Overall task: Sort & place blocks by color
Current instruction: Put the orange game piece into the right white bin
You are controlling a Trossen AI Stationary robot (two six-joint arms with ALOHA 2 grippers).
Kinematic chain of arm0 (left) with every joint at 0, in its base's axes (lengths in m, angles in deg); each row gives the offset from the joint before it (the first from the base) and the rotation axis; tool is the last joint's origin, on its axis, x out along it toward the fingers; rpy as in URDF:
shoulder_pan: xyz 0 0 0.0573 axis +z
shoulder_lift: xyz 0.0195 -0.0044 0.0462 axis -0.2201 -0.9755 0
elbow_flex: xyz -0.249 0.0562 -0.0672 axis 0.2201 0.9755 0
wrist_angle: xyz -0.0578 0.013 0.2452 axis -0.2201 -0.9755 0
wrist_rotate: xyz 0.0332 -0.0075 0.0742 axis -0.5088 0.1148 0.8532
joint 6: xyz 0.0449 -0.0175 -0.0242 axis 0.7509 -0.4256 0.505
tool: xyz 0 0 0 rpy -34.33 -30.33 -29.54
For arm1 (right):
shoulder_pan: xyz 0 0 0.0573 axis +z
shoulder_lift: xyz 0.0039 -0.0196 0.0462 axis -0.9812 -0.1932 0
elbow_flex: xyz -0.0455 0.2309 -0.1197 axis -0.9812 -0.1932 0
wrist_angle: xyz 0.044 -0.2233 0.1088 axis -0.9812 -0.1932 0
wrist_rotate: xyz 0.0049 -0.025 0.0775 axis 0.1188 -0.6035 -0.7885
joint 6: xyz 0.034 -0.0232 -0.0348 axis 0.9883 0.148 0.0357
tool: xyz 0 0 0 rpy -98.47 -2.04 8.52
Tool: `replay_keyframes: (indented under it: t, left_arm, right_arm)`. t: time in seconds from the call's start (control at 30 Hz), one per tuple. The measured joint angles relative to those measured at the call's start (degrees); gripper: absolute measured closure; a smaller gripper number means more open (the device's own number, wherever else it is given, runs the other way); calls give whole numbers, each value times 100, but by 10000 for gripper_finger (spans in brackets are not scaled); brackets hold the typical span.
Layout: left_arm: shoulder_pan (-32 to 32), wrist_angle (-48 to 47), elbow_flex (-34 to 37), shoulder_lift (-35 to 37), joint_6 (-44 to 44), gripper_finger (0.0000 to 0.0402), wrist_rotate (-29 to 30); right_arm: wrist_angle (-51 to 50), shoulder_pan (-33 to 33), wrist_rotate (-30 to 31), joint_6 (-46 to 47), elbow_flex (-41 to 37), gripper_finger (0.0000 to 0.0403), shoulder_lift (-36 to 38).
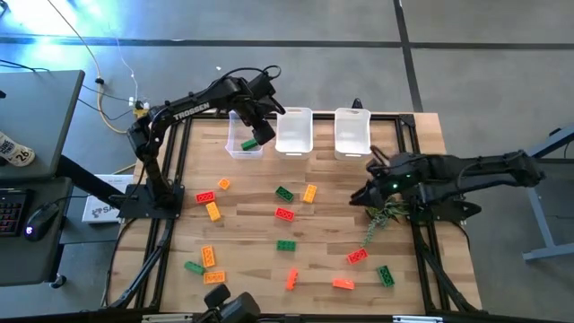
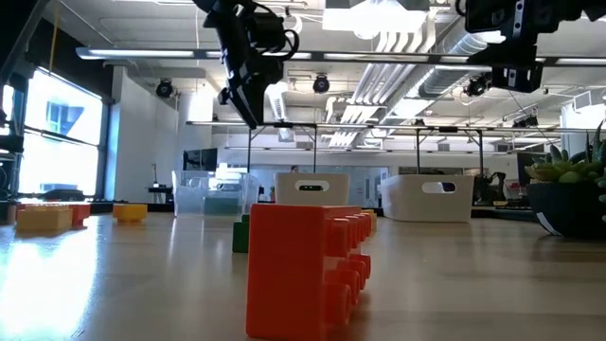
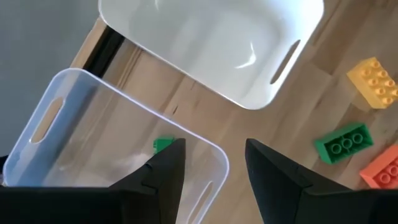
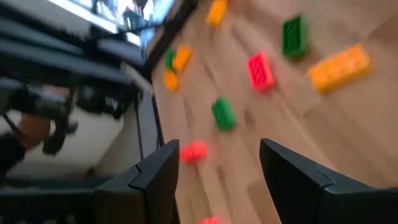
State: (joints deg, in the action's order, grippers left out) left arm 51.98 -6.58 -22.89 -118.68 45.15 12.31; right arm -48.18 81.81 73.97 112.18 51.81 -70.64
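Note:
Several green, yellow-orange and red blocks lie scattered on the wooden table [image 1: 251, 224], among them a green one [image 1: 284, 193], a red one [image 1: 284, 213] and a yellow one [image 1: 309, 193]. One green block [image 3: 163, 144] lies on the floor of the clear bin [image 1: 242, 136] at the far left. My left gripper [image 3: 214, 149] hangs open above that bin's right rim, pointing steeply down, with nothing between its fingers. My right gripper [image 4: 217, 149] is open and empty, raised over the table's right side [image 1: 359, 195] and facing left across the blocks.
Two white bins [image 1: 294, 132] [image 1: 352, 132] stand in a row to the right of the clear one along the far edge. A small green plant [image 1: 386, 215] sits under my right arm. In the low view a red-orange block [image 2: 308, 270] stands close in front.

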Motion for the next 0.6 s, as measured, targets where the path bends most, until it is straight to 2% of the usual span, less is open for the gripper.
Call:
replay_keyframes:
  t: [0.27,0.6]
  left_arm:
    - [4,1,0,0,1,248,1]
    - [0,16,0,-2,1,248,0]
  right_arm:
    - [-453,796,-80,-45,527,192,-833]
    - [-956,2072,587,102,793,192,-1490]
